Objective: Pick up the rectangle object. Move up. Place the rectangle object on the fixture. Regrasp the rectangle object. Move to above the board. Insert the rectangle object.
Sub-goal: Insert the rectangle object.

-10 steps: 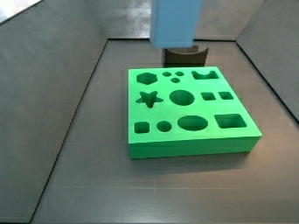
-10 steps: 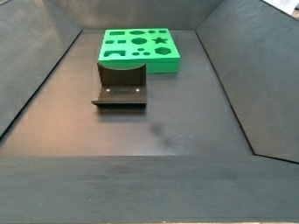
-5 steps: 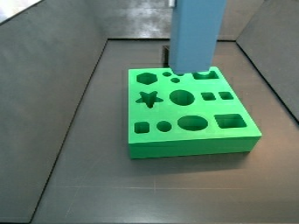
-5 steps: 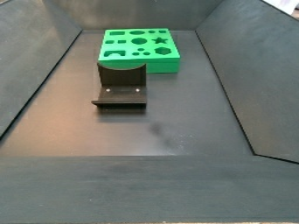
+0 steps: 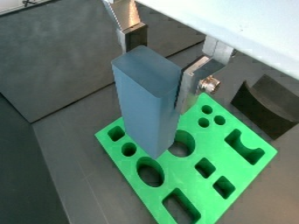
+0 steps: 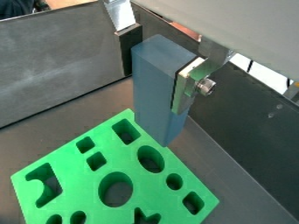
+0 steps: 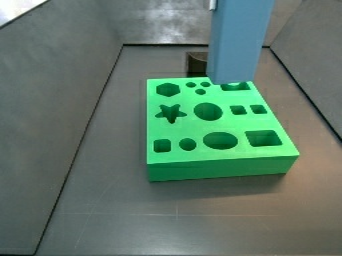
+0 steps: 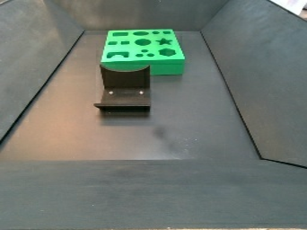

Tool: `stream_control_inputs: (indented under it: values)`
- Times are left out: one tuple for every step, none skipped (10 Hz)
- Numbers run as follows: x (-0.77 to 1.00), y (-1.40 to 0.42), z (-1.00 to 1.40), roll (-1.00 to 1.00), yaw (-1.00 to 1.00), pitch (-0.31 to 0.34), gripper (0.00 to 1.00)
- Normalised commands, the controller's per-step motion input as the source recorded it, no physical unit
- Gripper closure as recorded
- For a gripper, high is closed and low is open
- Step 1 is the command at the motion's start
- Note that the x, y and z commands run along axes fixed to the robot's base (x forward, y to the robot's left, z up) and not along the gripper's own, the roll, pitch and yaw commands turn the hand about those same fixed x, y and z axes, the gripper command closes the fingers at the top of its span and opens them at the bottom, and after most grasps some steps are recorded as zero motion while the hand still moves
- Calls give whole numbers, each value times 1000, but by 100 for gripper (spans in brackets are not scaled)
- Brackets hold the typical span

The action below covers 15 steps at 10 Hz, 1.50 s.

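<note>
The rectangle object (image 5: 146, 101) is a tall light blue-grey block, and my gripper (image 5: 163, 58) is shut on its upper part in both wrist views; a silver finger (image 6: 187, 83) presses one side and a dark pad the opposite side. The block (image 6: 158, 87) hangs upright well above the green board (image 6: 87, 179). In a side view the block (image 7: 241, 40) hangs over the board's (image 7: 214, 168) near right part and reaches the frame's top edge, so the gripper is out of frame. The dark fixture (image 7: 201, 64) peeks out behind it. Another side view shows only the board (image 8: 174, 61) and the fixture (image 8: 124, 92).
Dark grey walls slope up round the floor on all sides. The board (image 5: 187, 185) has several shaped holes: star, circles, squares, hexagon. The fixture (image 5: 274, 96) stands on the floor just past the board's edge.
The block has moved from over the fixture to over the board's near right part, coming closer to the camera. The board and fixture have not moved.
</note>
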Motion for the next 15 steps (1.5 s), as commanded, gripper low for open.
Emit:
stream_control_inputs:
  values:
    - [1000,0,-29,113,0,0,100]
    - [1000,0,-34,114,0,0,100]
    - [1000,0,-54,121,0,0,100]
    - [1000,0,-203,54,0,0,100]
    - [1000,0,-246,43,0,0,100]
    - [1000,0,-249,40,0,0,100]
    - [1000,0,-249,41,0,0,100]
    - [1000,0,-243,41,0,0,100]
    - [1000,0,-211,47,0,0,100]
    - [157,-94,94,189,-91,76,100]
    - [0,-66,-97,0,0,0,100]
    - [897,0,-437,0,0,349,100]
    - [934,0,-371,14,0,327,100]
    - [954,0,-331,59,0,331,100]
    - [963,0,-306,61,0,321,100]
